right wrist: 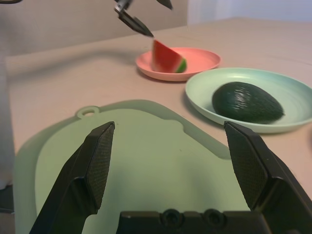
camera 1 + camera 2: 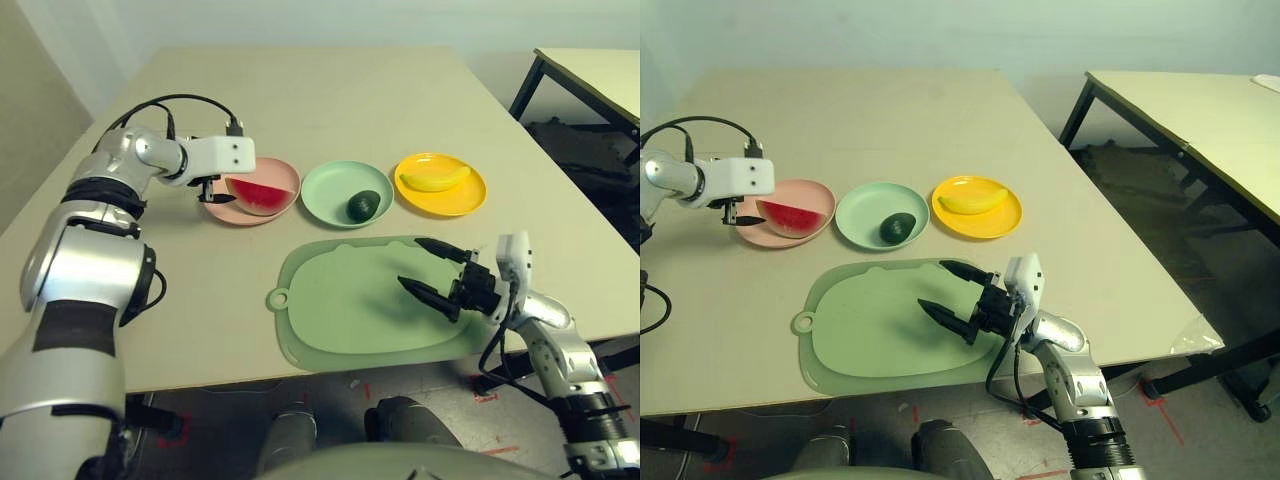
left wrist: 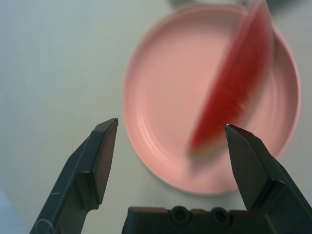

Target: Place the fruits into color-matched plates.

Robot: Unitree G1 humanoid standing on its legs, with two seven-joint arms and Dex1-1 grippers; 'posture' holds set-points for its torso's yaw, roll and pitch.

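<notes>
The red watermelon wedge (image 2: 262, 194) lies in the salmon pink plate (image 2: 283, 171). The dark avocado (image 2: 363, 205) rests in the mint green plate (image 2: 328, 188), and the yellow banana (image 2: 435, 179) in the yellow plate (image 2: 462, 201). My left gripper (image 2: 214, 192) hovers open just above the pink plate's left rim, beside the wedge, holding nothing; in the left wrist view the gripper (image 3: 170, 127) has the wedge (image 3: 234, 92) near one fingertip. My right gripper (image 2: 409, 261) stands open and empty over the right part of the cutting mat, pointing toward the plates.
A pale green cutting mat (image 2: 340, 305) with a loop tab lies near the table's front edge, below the row of plates. A second table (image 2: 1200, 110) stands off to the right, with dark clutter on the floor beneath it.
</notes>
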